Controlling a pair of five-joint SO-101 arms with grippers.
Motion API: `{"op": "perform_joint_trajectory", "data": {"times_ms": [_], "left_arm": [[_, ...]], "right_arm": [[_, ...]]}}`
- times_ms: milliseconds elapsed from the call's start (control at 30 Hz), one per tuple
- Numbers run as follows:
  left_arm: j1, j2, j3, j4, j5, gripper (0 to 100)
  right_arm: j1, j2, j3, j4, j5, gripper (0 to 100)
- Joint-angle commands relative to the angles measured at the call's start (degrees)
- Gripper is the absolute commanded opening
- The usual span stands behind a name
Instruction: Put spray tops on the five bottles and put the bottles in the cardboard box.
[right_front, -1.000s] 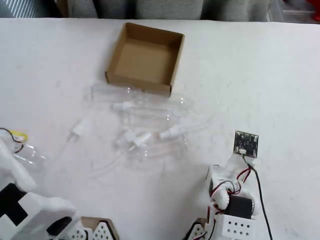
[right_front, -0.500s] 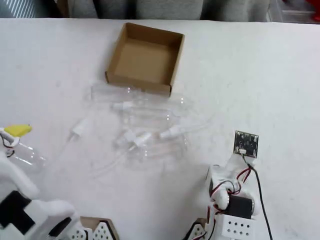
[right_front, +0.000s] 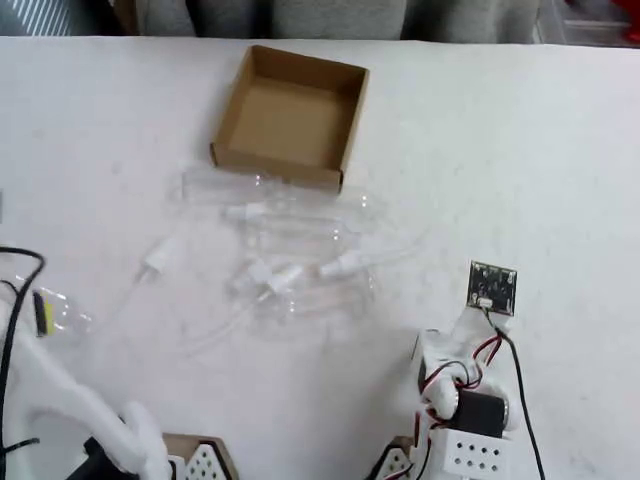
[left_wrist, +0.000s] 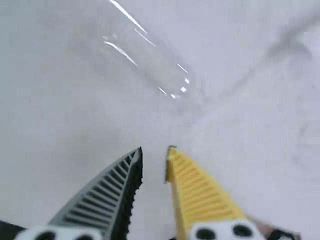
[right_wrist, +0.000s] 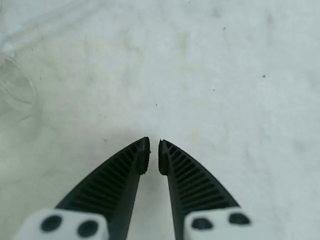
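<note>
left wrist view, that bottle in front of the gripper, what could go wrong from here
1. The lone bottle lies on its side just ahead of the left gripper. A glancing touch could roll it away.
2. In the middle heap, clear bottles and spray tops overlap, so lifting one may drag others along.
3. The cardboard box sits close behind that heap, and a push there might shift it.

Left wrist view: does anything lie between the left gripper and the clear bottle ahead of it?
Nothing visible does. Only bare table separates the left gripper from the clear bottle, which lies on its side just beyond it.
</note>
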Motion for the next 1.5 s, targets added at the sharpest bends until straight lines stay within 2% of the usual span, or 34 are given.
{"op": "perform_joint_trajectory", "data": {"times_ms": [0, 133, 333, 567, 667, 1167, 1300, 1467], "left_arm": [[2.86, -0.48, 5.80, 4.13, -20.13, 3], [3.47, -0.31, 11.16, 2.02, -27.34, 2], [4.00, -0.04, 18.55, -13.10, -27.52, 2], [8.84, -0.04, 24.79, -20.31, -27.25, 2], [9.71, -0.04, 26.55, -24.09, -24.35, 2], [10.33, 0.13, 26.37, -24.18, -23.30, 2], [10.33, 0.13, 25.23, -21.71, -22.59, 2], [10.33, 6.73, 19.52, -20.40, -19.25, 2]], "right_arm": [[0.66, -0.66, 0.53, 0.40, 0.00, 1.6], [0.66, -0.66, 0.53, 0.40, 0.00, 1.6], [1.45, -0.66, 0.53, 0.40, 0.00, 1.6], [2.42, -0.66, 0.53, 0.40, 0.00, 1.6], [2.42, -0.66, 0.53, 0.40, 0.00, 1.6], [2.51, -0.66, 0.53, 0.40, 0.00, 1.6], [2.51, -0.66, 0.53, 0.40, 0.00, 1.6], [2.51, -0.66, 0.53, 0.40, 0.00, 1.6]]}}
